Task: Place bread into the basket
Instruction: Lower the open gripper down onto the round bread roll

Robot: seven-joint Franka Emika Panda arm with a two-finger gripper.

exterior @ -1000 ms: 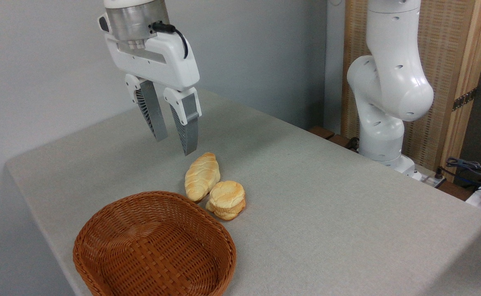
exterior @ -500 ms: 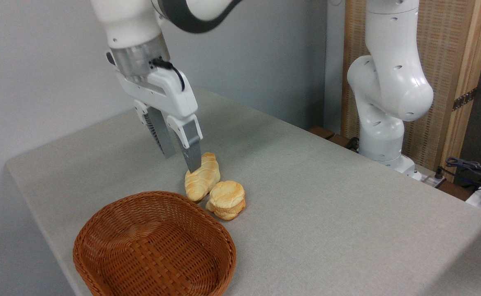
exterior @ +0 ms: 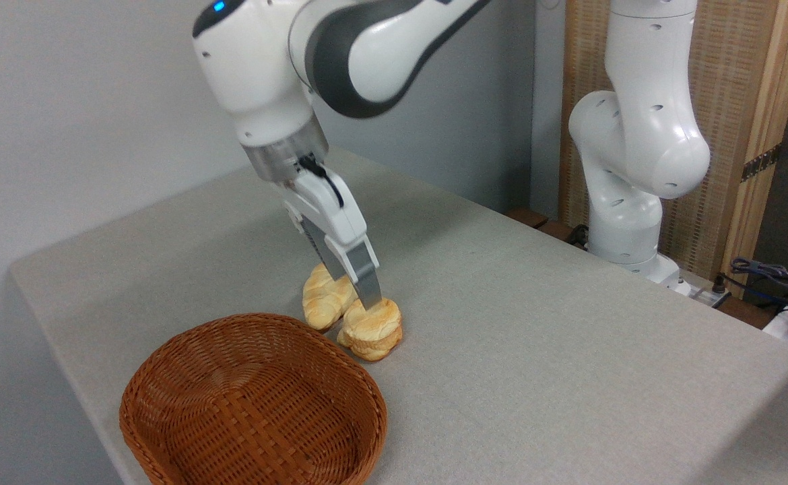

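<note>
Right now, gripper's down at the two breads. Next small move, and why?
Probably shift slightly toward the round bun and settle lower before closing. The gripper sits over the seam where the bun touches the longer loaf, its near finger at the bun's back edge. The fingers don't straddle the bun yet. The basket is empty.
</note>
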